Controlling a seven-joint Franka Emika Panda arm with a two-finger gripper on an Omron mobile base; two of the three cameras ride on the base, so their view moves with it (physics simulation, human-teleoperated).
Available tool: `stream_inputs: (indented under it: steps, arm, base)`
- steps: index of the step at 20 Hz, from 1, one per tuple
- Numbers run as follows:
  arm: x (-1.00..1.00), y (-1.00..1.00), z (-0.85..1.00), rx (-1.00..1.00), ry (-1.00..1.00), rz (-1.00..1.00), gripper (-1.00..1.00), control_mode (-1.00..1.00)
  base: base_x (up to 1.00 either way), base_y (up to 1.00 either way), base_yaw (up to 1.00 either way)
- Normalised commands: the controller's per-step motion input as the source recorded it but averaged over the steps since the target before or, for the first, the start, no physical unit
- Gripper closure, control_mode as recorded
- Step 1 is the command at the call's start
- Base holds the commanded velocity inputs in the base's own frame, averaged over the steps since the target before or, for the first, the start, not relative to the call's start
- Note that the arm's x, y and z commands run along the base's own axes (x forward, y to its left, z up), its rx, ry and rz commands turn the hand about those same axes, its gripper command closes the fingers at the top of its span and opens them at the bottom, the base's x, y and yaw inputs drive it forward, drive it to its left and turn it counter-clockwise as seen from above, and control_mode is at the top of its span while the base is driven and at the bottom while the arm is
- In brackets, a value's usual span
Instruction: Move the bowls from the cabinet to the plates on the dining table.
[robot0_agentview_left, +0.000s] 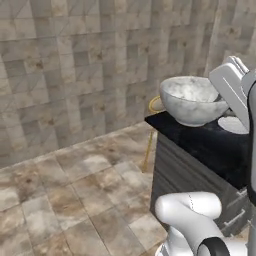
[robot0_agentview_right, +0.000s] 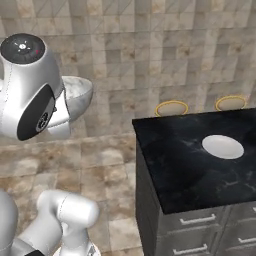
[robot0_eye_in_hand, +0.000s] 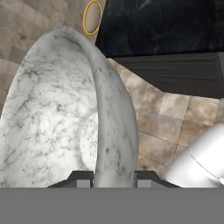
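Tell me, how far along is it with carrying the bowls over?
Partway. The tool grips the marbled bowl by its rim, carried in the air near the dining table. A white plate on the table is bare, so setting the bowl down remains, and no second bowl is on the table.

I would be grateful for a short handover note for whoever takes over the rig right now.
Gripper: shut on the marbled bowl, fingers astride its rim; the bowl is carried in the air.
Dining table: a bare white plate lies on its black marble top. Two round stools stand behind it.
Done: this bowl is out of the cabinet and near the table's end, not yet over the plate.
Left: set it on the plate, then see to the other bowl and plate, which I cannot place from here.
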Motion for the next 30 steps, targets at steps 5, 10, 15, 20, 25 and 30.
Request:
stream_inputs:
  steps: [5, 10, 15, 20, 25, 30]
  arm:
    - [0.0, 0.0, 0.0, 0.0, 0.0, 0.0, 1.0, 1.0]
    - [0.0, 0.0, 0.0, 0.0, 0.0, 0.0, 1.0, 1.0]
    - [0.0, 0.0, 0.0, 0.0, 0.0, 0.0, 1.0, 1.0]
    - [0.0, 0.0, 0.0, 0.0, 0.0, 0.0, 1.0, 1.0]
    - [0.0, 0.0, 0.0, 0.0, 0.0, 0.0, 1.0, 1.0]
    - [0.0, 0.0, 0.0, 0.0, 0.0, 0.0, 1.0, 1.0]
  base:
    - [0.0, -0.75, 0.51]
    - [-0.24, -0.98, 0.36]
    - [-0.73, -0.72, 0.23]
    - [-0.93, -0.37, 0.13]
    - [-0.8, -0.23, 0.06]
    - [-0.03, -0.98, 0.0]
